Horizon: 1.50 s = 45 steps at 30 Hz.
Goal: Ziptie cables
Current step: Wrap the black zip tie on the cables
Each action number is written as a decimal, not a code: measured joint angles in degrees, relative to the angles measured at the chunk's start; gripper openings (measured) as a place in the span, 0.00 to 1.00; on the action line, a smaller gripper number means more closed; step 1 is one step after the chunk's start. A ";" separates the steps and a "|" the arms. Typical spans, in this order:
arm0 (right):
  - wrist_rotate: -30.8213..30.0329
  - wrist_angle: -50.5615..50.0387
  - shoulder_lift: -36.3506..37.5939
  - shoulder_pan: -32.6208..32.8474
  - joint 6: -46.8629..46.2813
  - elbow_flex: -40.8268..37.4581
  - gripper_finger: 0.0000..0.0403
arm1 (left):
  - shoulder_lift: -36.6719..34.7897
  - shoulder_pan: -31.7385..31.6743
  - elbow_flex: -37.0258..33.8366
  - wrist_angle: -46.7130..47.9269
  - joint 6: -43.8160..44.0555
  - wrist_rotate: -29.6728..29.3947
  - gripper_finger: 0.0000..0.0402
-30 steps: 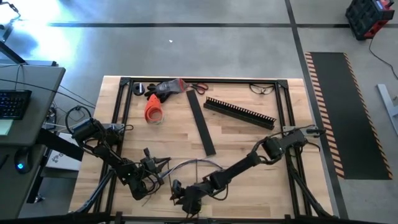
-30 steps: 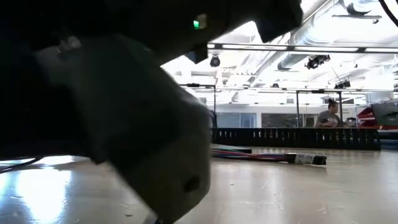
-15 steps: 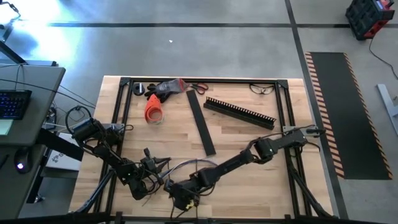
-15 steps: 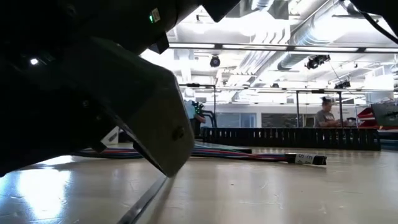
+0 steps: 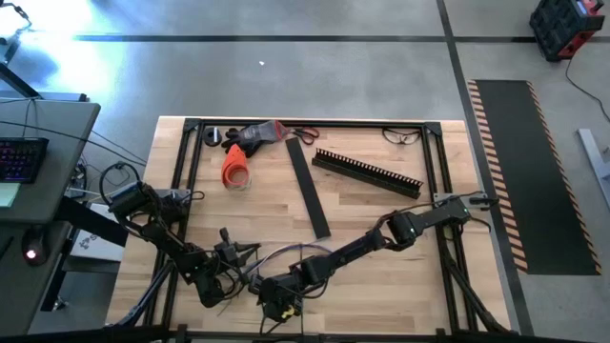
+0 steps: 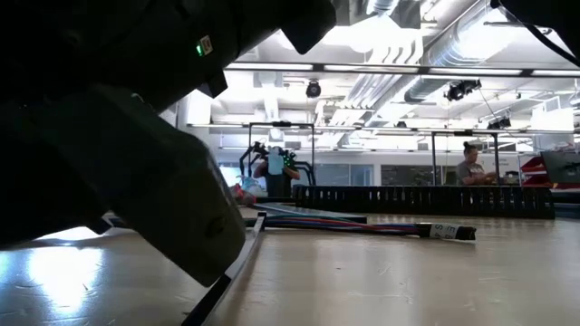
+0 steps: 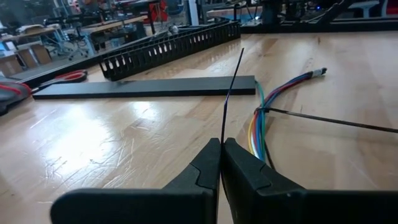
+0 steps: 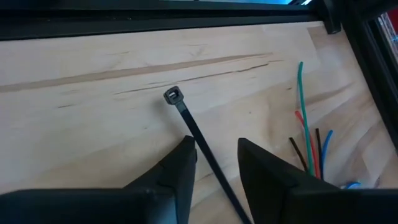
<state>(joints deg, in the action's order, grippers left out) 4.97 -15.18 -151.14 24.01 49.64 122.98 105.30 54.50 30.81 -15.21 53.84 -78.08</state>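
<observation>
The left gripper (image 7: 221,163) is seen pressed shut on a thin black zip tie (image 7: 231,87), whose tail is held standing up and away from the fingers in the centre of the left wrist view; this looks like an anchoring hold, so that the strap is kept taut and off the wood for the other arm. In the high view that gripper (image 5: 232,262) is found at the lower left of the table (image 5: 381,205). The right gripper (image 8: 214,167) is shown with its fingers apart, straddling the strap just behind the zip tie head (image 8: 173,95), which lies flat on the wood in the upper middle of the right wrist view; nothing is yet pinched there, and a grasp on the head end seems to be what is being lined up. In the high view it (image 5: 276,297) sits low in the frame, near centre. The cables (image 7: 261,121) are seen as a thin, loosely gathered bunch of blue, green, red and yellow wires curving across the right half of the left wrist view, their cut ends (image 8: 309,149) splayed at the right edge of the right wrist view. In the high view they (image 5: 300,252) arc between the two grippers.
</observation>
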 joint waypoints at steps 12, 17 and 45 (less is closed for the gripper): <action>0.86 4.90 -1.90 0.34 -11.89 0.00 0.01 | 0.00 -0.15 0.00 0.43 0.51 -0.21 0.00; -3.60 5.36 -1.10 1.55 -22.51 -0.17 0.00 | 0.00 -0.15 0.00 0.42 0.09 -0.20 0.00; -50.79 -4.66 2.31 11.74 -63.51 -0.14 0.00 | 0.00 2.54 0.81 -8.73 -13.28 0.67 0.00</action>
<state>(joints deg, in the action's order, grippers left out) -45.82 -19.84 -148.84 35.75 -13.87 122.84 105.30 57.04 31.62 -23.94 40.56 -77.41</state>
